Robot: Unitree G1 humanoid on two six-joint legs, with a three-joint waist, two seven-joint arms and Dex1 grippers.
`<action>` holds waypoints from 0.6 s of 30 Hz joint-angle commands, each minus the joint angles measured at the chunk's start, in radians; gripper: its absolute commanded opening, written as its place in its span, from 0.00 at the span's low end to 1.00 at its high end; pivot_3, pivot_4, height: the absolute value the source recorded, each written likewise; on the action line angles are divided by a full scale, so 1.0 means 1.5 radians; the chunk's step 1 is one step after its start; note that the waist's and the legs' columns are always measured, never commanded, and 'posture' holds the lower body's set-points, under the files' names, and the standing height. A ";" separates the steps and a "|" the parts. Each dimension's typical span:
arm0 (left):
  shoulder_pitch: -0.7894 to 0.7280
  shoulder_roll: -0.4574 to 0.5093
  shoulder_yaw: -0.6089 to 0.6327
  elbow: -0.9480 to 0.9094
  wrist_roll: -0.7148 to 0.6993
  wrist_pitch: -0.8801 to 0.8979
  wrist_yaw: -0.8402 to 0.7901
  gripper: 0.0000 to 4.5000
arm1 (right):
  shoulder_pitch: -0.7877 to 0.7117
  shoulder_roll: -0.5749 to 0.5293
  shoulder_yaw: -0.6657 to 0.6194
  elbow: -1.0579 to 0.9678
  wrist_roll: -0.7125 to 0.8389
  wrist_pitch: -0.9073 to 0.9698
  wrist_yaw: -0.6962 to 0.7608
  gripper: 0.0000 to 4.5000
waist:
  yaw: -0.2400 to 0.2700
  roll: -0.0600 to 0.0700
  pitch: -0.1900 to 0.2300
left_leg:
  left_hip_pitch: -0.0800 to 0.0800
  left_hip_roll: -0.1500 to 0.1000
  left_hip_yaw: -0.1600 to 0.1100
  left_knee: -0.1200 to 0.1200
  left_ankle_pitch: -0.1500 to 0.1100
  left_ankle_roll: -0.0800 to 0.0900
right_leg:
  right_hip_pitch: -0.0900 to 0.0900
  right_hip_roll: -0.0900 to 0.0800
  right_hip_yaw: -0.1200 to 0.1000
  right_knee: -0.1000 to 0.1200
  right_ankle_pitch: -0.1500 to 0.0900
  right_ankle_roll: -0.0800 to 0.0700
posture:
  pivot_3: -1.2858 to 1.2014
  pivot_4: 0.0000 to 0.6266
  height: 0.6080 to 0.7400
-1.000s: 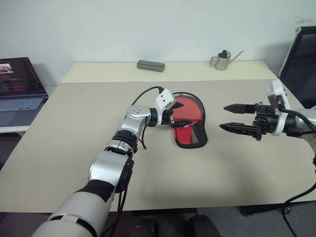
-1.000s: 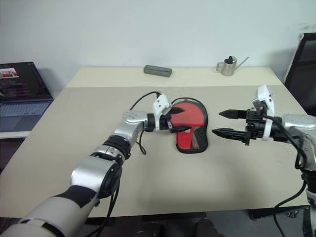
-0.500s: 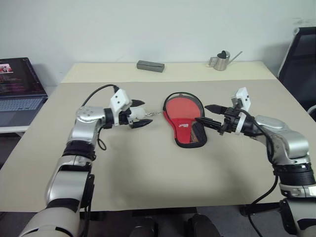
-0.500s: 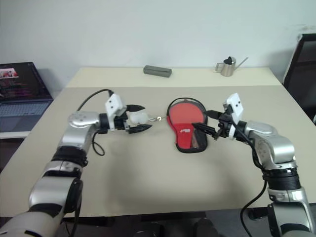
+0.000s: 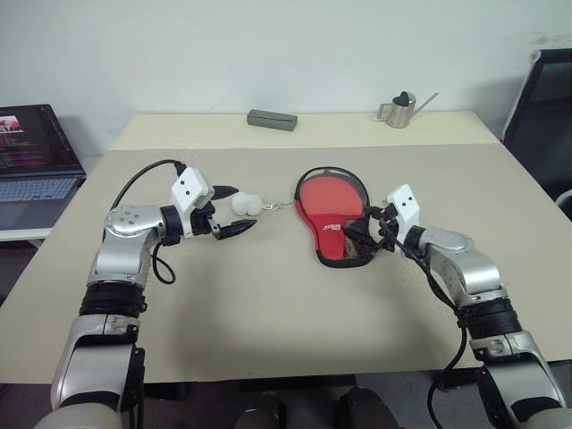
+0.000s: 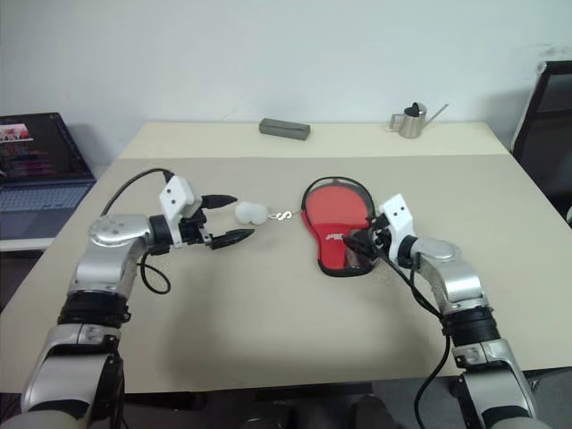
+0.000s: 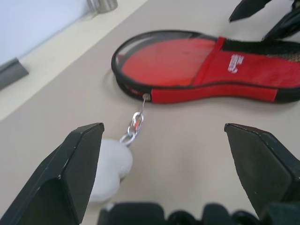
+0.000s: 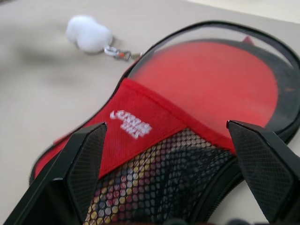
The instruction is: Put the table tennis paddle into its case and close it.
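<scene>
The bench (image 5: 268,304) carries the soft, floppy case (image 5: 335,219), paddle (image 5: 329,195) inside; pin its mesh end. Left gripper (image 5: 234,209) and right gripper (image 5: 365,231) fingers gape empty. Light pom-pom (image 5: 247,205) suits pulling

- A small white brand logo is printed on the red fabric band of the case (image 8: 154,140), just above its black mesh pocket; the letters are too blurred to read.
- The laptop (image 5: 36,161) screen past the tabletop's left edge shows text too small to read.
</scene>
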 commanded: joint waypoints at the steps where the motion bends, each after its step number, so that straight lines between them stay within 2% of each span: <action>1: -0.011 -0.005 0.002 -0.056 -0.036 0.032 -0.007 1.00 | -0.014 -0.011 0.006 0.033 -0.042 -0.065 0.002 0.99 | 0.000 0.000 0.000 | 0.000 0.000 0.000 0.000 0.000 0.000 | 0.000 0.000 0.000 0.000 0.000 0.000 | 0.52 0.24 1.00; 7: -0.008 0.005 -0.015 -0.122 -0.083 0.111 -0.061 1.00 | -0.030 0.004 -0.026 0.050 -0.026 -0.021 -0.011 0.99 | -0.002 0.000 0.000 | 0.000 0.000 0.000 0.000 0.000 0.000 | 0.000 0.000 0.000 0.000 0.000 0.000 | 0.52 0.24 1.00; 15: -0.034 0.003 -0.025 -0.111 -0.075 0.109 -0.064 1.00 | -0.073 0.043 -0.086 0.061 0.013 0.156 -0.092 0.99 | -0.005 0.000 0.000 | 0.000 0.000 0.000 0.000 0.000 0.000 | 0.000 0.001 0.000 0.000 0.000 -0.001 | 0.52 0.24 1.00; 18: -0.040 0.002 -0.028 -0.104 -0.074 0.103 -0.064 1.00 | -0.081 0.049 -0.085 0.075 0.005 0.180 -0.109 0.99 | -0.005 0.000 0.000 | 0.000 0.000 0.000 0.000 0.000 0.000 | 0.000 0.000 0.000 0.000 0.000 -0.001 | 0.52 0.24 1.00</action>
